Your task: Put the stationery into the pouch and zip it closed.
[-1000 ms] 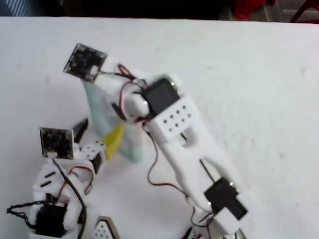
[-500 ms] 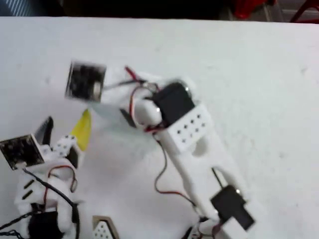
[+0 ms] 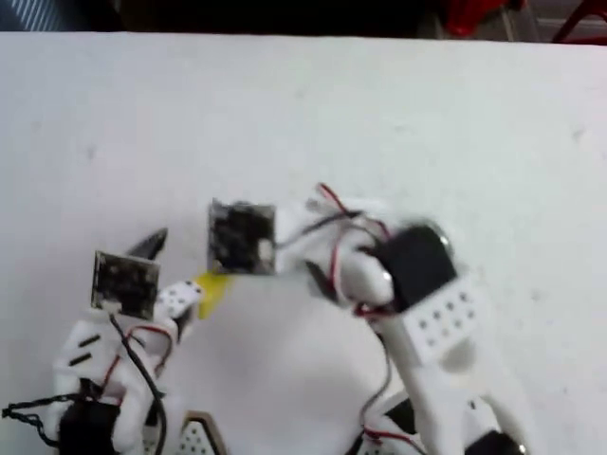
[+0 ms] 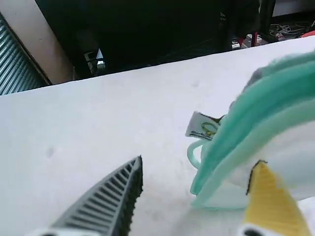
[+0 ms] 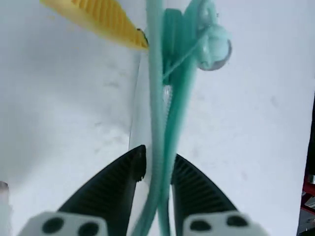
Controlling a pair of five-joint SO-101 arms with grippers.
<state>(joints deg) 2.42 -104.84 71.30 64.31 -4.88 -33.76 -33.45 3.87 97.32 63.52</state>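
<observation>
**One pouch, two arms, one pair of jaws clamped**

One teal pouch stands on edge on the white bench, between the two arms at the near side. The right jaws, both black, are closed on the pouch's rim, one on each face. The left jaws, one yellow and one ribbed grey, stand wide apart and hold nothing. The yellow one is just beside the pouch's lower corner, and I cannot tell whether it touches.

The pouch carries one round zip pull at its end and one small white tag on its side. What lies inside the pouch cannot be made out.
</observation>
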